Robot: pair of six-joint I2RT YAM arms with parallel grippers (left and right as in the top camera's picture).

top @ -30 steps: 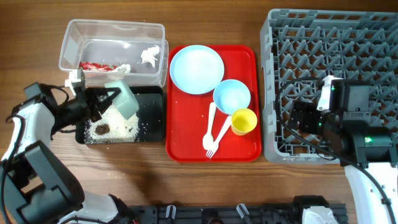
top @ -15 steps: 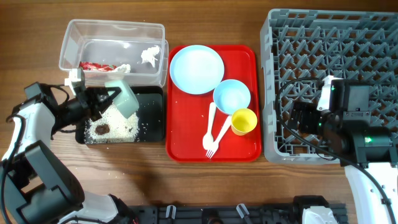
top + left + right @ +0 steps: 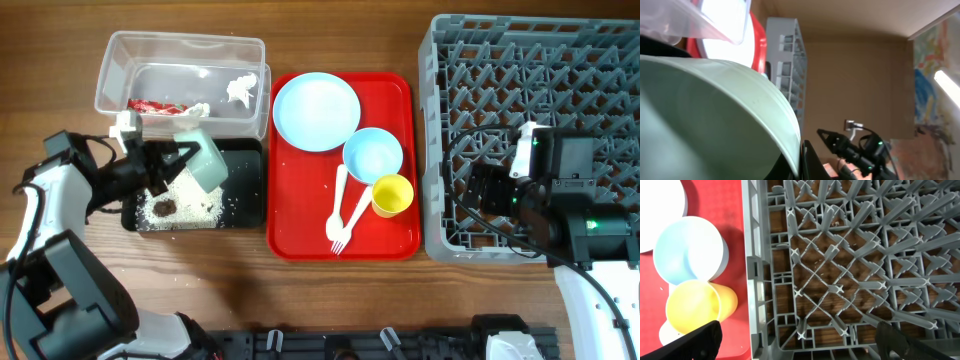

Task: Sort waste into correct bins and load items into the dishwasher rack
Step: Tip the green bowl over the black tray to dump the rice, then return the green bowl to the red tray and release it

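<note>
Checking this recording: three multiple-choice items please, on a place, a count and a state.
1. The red wrapper is: A in the clear tub B on the red tray C in the rack
2. Things on the red tray: A three B five C seven
3. The green bowl is: A on the table B in the rack C tilted in the left gripper
A, seen through the tub's wall; B, plate, blue bowl, cup, spoon, fork; C, held over the black tray.
</note>
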